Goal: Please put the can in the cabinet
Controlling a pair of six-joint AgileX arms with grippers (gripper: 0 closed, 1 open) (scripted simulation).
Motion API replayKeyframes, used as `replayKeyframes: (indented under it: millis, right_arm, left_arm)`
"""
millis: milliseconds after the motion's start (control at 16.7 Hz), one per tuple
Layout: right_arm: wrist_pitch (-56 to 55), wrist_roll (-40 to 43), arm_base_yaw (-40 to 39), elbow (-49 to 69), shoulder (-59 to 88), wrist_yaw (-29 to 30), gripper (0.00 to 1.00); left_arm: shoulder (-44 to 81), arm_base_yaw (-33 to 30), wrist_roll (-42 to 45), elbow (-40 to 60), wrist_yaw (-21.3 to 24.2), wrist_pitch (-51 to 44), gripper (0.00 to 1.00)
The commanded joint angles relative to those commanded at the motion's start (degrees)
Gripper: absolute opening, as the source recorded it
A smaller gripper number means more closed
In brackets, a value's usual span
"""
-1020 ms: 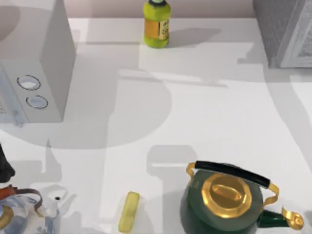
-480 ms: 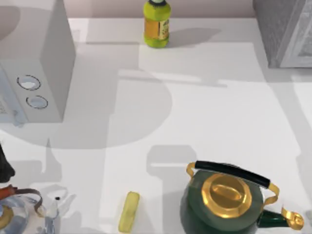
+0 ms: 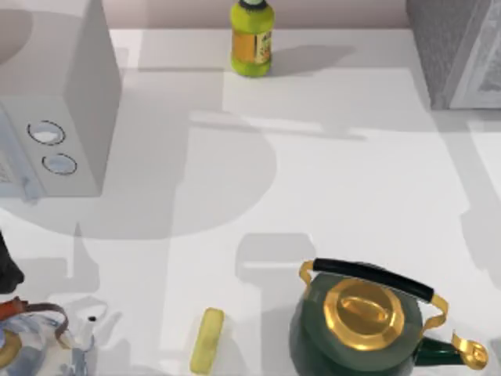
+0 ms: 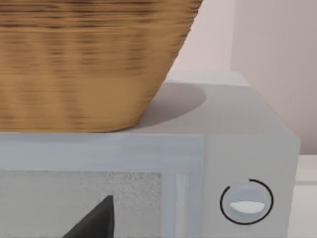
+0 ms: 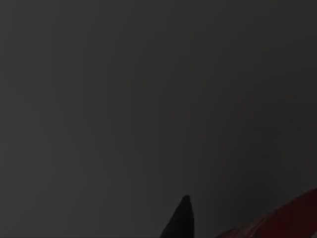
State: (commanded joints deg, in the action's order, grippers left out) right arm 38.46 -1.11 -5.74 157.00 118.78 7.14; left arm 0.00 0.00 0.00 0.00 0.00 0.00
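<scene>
The cabinet (image 3: 458,48), a grey speckled box with a pale framed panel door, stands at the table's far right corner. The red can shows at the lower right of the right wrist view. My left arm (image 3: 6,268) is parked at the table's left edge, toward the front, and its wrist camera faces the front of the light grey box (image 4: 247,148). The right wrist view is dark.
The light grey box with two dials (image 3: 59,110) stands at the left with a wicker basket (image 4: 84,64) on top. A yellow-green bottle (image 3: 251,39) stands at the back centre. A green and gold kettle (image 3: 364,321), a yellow bar (image 3: 207,339) and a pale kettle (image 3: 31,345) sit along the front.
The shadow on the table's right side has spread inward. Nothing on the table has moved.
</scene>
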Motion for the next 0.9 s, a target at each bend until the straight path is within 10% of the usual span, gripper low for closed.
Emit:
replayKeyframes:
  millis: [300, 900]
  right_arm:
    - [0.3, 0.0, 0.1, 0.6, 0.6, -0.1, 0.00]
    - [0.3, 0.0, 0.1, 0.6, 0.6, -0.1, 0.75]
  left_arm:
    - [0.0, 0.0, 0.0, 0.0, 0.0, 0.0, 1.00]
    - [0.0, 0.0, 0.0, 0.0, 0.0, 0.0, 1.00]
